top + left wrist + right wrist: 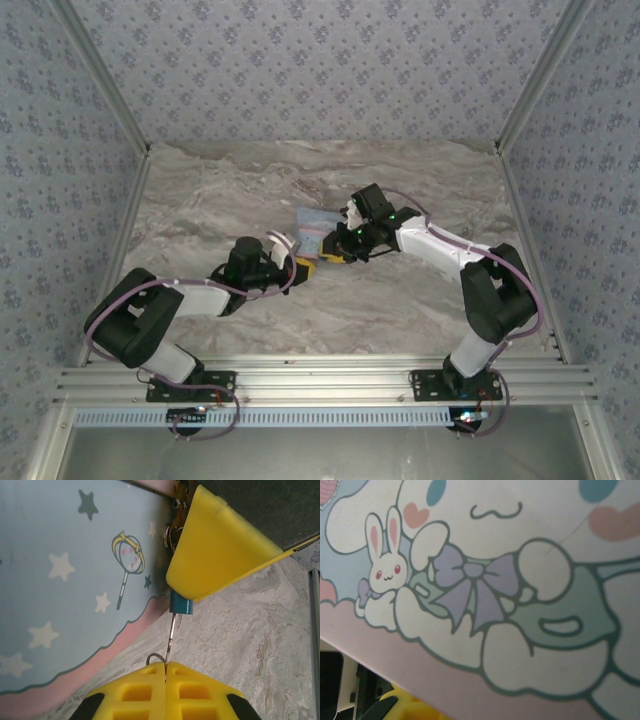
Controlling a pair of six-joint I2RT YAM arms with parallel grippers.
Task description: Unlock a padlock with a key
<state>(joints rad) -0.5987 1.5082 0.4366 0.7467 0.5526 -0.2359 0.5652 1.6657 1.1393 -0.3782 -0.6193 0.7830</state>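
Observation:
In the left wrist view the padlock (181,605) is a small dark-blue body poking out from under a yellow finger (215,550) of my right gripper, with silver metal (172,530) beside the tin above it. A thin silver key (171,630) runs from the padlock's lower end down into my left gripper (165,667), which is shut on the key's head. A wire ring (154,657) curls out by the fingertips. From above, my left gripper (308,267) and right gripper (338,255) meet at the tin's near corner. The right gripper looks shut on the padlock.
A pale-blue tin (312,222) with a cartoon lid lies on the marble table (400,310) just behind the grippers. Its star-printed lid (60,580) is on the left of the left wrist view, its rabbit picture (485,580) close under the right wrist camera. Patterned walls (60,150) enclose the table.

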